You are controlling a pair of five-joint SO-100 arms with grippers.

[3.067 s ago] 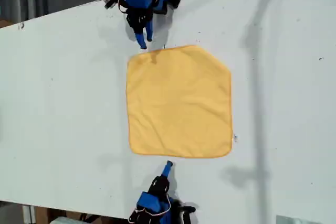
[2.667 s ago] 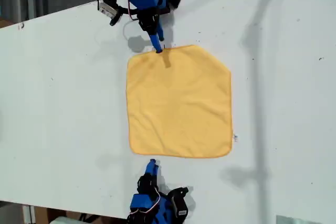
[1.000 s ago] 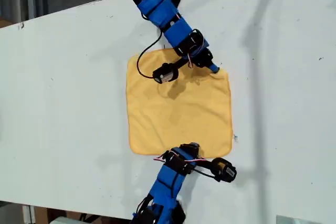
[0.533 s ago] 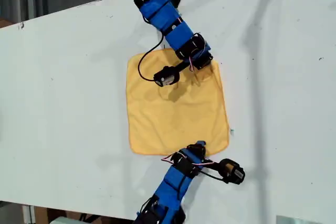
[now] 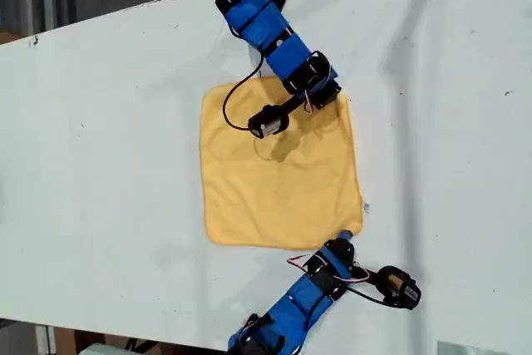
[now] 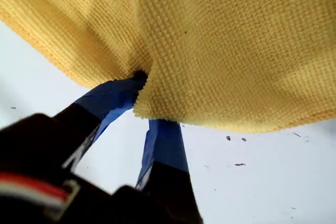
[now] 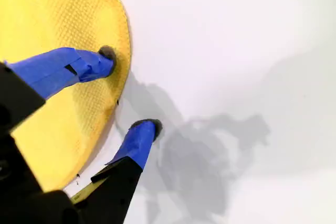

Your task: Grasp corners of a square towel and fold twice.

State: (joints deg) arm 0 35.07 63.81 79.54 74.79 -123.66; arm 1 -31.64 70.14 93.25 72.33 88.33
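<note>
The white table [image 5: 100, 147] carries the towel [image 5: 278, 172], spread flat between both arms, with nothing else near it to obstruct. This looks like the corner-grasping step before the first fold. My first gripper [image 6: 149, 106] has its fingers pinched on the towel's hem, the cloth bunched and lifted there. My second gripper [image 7: 131, 90] stands spread at another corner, one fingertip [image 7: 107, 53] on the cloth, the other on bare table beside it; it likely needs to close before any lift.

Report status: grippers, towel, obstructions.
My first gripper shut on the towel. My second gripper open, fingers straddling towel's edge. Nothing in the way.
</note>
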